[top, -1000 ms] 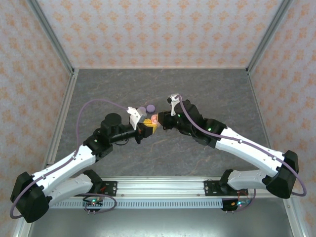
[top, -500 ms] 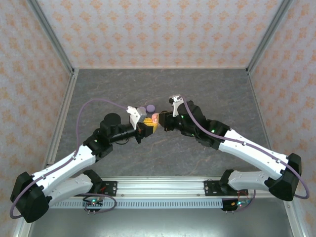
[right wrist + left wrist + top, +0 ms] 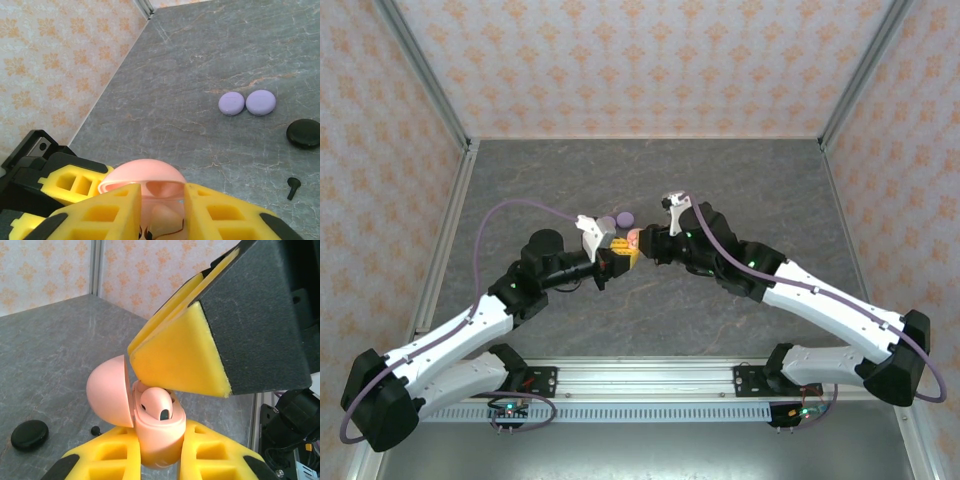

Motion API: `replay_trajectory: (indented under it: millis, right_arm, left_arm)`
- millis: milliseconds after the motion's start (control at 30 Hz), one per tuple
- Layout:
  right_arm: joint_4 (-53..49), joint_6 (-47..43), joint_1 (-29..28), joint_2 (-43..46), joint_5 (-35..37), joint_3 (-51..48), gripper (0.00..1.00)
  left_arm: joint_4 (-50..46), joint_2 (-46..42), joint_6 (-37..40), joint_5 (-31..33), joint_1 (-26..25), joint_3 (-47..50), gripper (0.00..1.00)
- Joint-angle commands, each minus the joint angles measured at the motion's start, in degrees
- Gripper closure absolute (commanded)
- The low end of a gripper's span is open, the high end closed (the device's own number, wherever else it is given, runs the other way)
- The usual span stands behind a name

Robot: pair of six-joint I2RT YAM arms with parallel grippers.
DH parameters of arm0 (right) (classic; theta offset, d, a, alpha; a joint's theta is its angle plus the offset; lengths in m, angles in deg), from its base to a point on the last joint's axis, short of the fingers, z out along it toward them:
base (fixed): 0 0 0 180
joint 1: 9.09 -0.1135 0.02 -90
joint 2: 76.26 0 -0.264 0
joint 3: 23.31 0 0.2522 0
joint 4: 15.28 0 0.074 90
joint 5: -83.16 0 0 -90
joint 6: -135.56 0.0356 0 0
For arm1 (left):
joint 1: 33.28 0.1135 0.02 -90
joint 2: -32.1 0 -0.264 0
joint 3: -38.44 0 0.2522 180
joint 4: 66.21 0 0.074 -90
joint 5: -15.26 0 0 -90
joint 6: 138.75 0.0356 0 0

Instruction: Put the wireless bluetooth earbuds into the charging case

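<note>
A pink charging case [image 3: 159,437] stands with its lid [image 3: 107,397] swung open, and my left gripper [image 3: 159,452] is shut on its base. A pinkish-white earbud [image 3: 157,407] sits in one well of the case. My right gripper [image 3: 162,210] hovers just over the open case [image 3: 145,175], its jaws a little apart, with the earbud [image 3: 165,222] showing in the gap below them. In the left wrist view the right fingers [image 3: 180,357] sit directly above the earbud. From above, the two grippers [image 3: 623,255] [image 3: 642,243] meet at the case [image 3: 632,240] mid-table.
Two lilac round cases [image 3: 231,103] [image 3: 260,102] lie side by side on the grey table beyond the grippers. A black round case [image 3: 304,133] and a tiny black earbud [image 3: 293,186] lie nearby. Patterned walls close three sides.
My right gripper came in closer over the open case and its jaws have parted slightly. The left gripper kept still with the case.
</note>
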Motion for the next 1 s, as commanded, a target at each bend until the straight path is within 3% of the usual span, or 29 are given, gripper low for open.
replay_trajectory:
  millis: [0, 100, 233, 367, 467, 633, 967]
  right_arm:
    - [-1.0, -1.4, -0.4, 0.4, -1.9, 3.4, 0.70]
    - [-2.5, -2.8, -0.2, 1.4, -1.1, 5.0, 0.65]
    - [-2.5, -4.1, 2.3, 4.7, -3.1, 4.2, 0.51]
    - [1.3, -4.3, 8.0, 6.7, -15.9, -0.3, 0.31]
    - [6.1, -1.8, 11.0, 6.0, -25.1, -4.0, 0.25]
    - [14.8, 1.2, 11.2, 3.0, -35.5, -6.8, 0.22]
    - [21.1, 2.8, 11.2, 1.6, -39.7, -6.5, 0.24]
  left_arm:
    - [4.0, -1.4, 0.8, -1.3, -0.3, 0.5, 1.00]
    - [4.3, -1.9, 0.7, -1.8, -0.4, 0.7, 1.00]
    - [4.5, -2.8, 0.5, -2.6, -0.4, 0.8, 1.00]
    - [5.1, -3.9, 0.1, -4.0, -0.4, 0.9, 1.00]
    - [5.2, -4.3, 0.0, -5.1, -0.4, 0.7, 1.00]
    - [4.7, -4.2, 0.2, -6.2, -0.4, 0.2, 1.00]
    - [3.1, -3.5, 0.9, -6.2, -0.6, -0.5, 1.00]
